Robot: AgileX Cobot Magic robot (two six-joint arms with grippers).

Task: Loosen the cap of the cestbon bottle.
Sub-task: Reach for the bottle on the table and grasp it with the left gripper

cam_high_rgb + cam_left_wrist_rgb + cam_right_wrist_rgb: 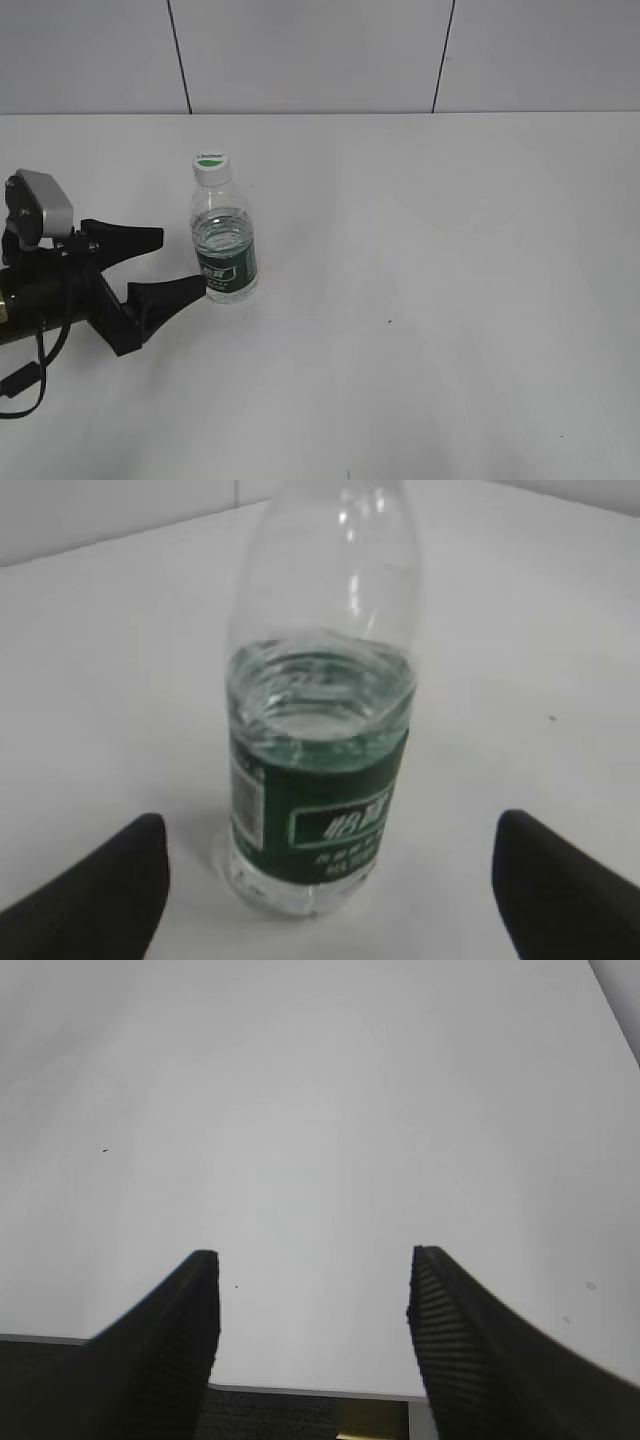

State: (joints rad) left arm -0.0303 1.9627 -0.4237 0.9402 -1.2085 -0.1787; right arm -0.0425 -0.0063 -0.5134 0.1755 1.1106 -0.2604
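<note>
The cestbon bottle (224, 240) stands upright on the white table, clear plastic with a dark green label and some water inside. Its white cap (211, 163) with a green oval on top sits on the neck. My left gripper (180, 262) is open just left of the bottle at label height, its near fingertip almost at the bottle's base. In the left wrist view the bottle (318, 770) stands between and just beyond the open fingers (330, 865); the cap is cut off above. My right gripper (312, 1280) is open and empty over bare table; it is out of the exterior view.
The white table (430, 300) reaches back to a grey panelled wall (320, 55). The right wrist view shows the table's near edge (300, 1392) with dark floor below it.
</note>
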